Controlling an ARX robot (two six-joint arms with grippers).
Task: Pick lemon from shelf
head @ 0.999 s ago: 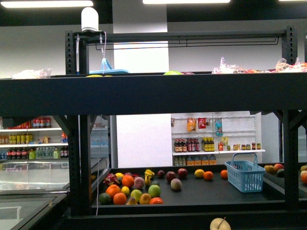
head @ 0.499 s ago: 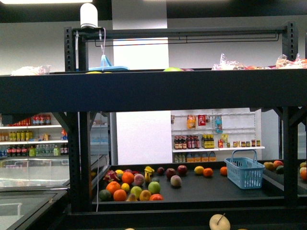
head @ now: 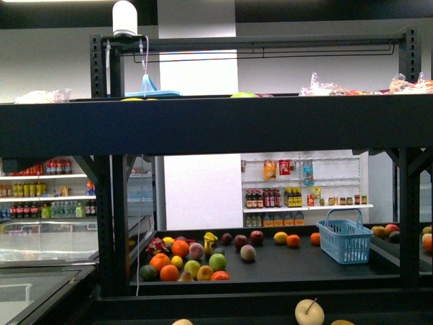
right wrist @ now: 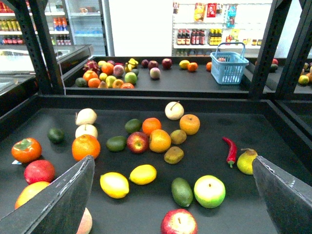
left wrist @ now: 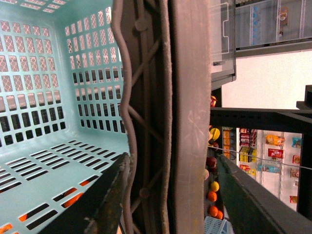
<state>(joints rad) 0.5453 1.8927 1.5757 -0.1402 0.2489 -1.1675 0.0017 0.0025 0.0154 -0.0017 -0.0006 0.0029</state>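
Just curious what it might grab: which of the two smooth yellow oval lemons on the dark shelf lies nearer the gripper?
The lemon closest to a grey finger of the right gripper; the other lemon lies just beyond it, toward the orange round fruit.

white wall [head: 196, 196], bottle shelves [head: 304, 211], glass freezers [head: 47, 247]

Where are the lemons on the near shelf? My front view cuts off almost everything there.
Observer: The right wrist view shows a lemon beside a second lemon on the shelf, among other fruit, ahead of the right gripper, which is open.
Operator: What is the other arm doing?
Observer: In the left wrist view, the handle of a pale green basket stands between the fingers of the left gripper.
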